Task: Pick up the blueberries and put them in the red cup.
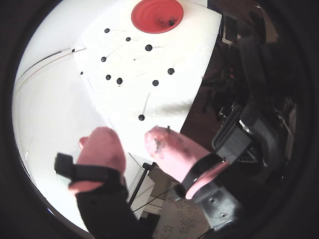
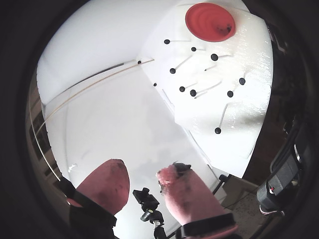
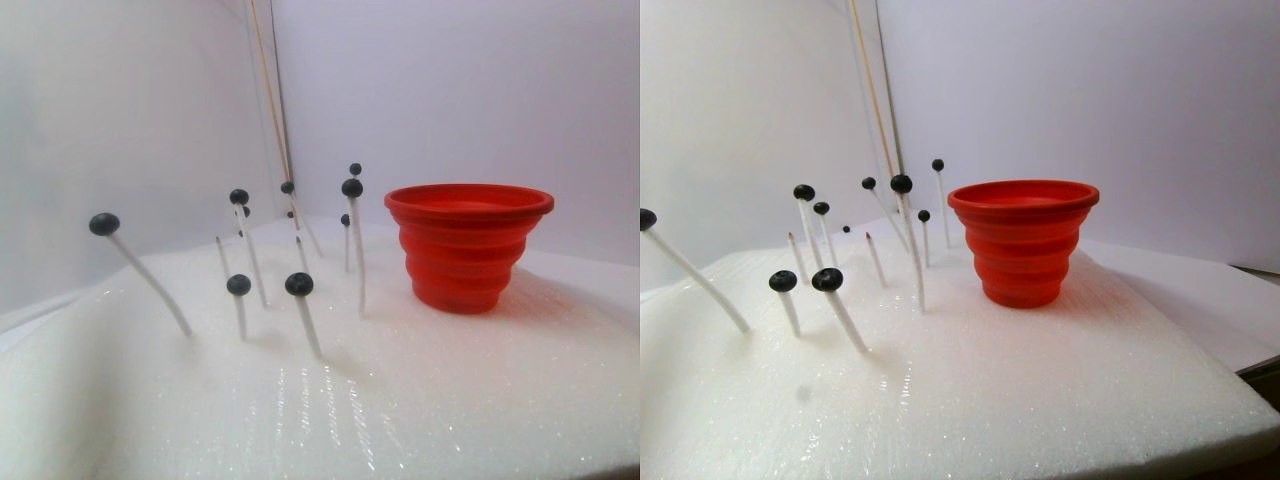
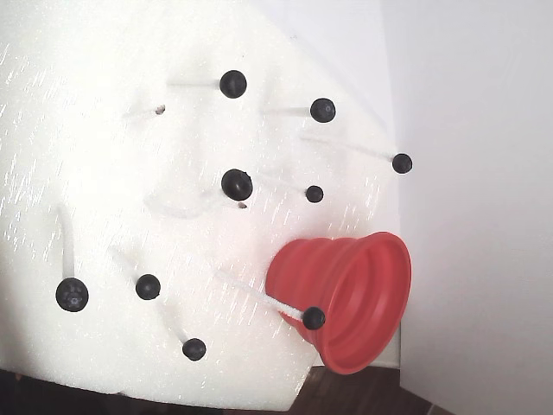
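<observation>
We see our gripper raised well clear of the white foam pad, its two pink fingers parted with an open gap between them and nothing held in either wrist view; dark smears mark the tip of one finger, yet no berry sits there.

The blueberries stand on thin white sticks pushed into the pad, spread across its middle and toward its far edge in the stereo pair view; one sits alone near the pad's left edge there. The red cup stands upright toward the pad's far right part in that view, beside the tallest sticks; in a wrist view a few dark specks lie inside it, so we judge some berries are already delivered, though we cannot count them.

We judge the step in hand to be the reach toward a fresh berry; the nearest one lies just ahead of the fingertips in that wrist view. The next move calls for lowering the open fingers either side of that berry, closing gently so it does not squash, and lifting it straight off its stick without bending neighbouring sticks.
</observation>
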`<move>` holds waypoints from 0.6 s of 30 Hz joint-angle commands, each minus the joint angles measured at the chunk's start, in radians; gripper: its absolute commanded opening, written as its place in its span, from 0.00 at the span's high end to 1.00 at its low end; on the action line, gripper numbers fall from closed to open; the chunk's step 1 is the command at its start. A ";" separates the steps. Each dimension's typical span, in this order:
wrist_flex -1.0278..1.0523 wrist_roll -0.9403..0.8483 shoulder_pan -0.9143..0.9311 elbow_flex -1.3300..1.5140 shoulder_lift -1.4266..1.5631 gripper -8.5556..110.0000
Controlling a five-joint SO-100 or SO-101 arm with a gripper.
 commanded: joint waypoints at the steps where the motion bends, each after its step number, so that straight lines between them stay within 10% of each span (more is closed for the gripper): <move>1: -0.015 -0.006 -0.009 -0.009 -0.006 0.83; 18: -0.006 -0.034 -0.008 -0.080 -0.002 0.81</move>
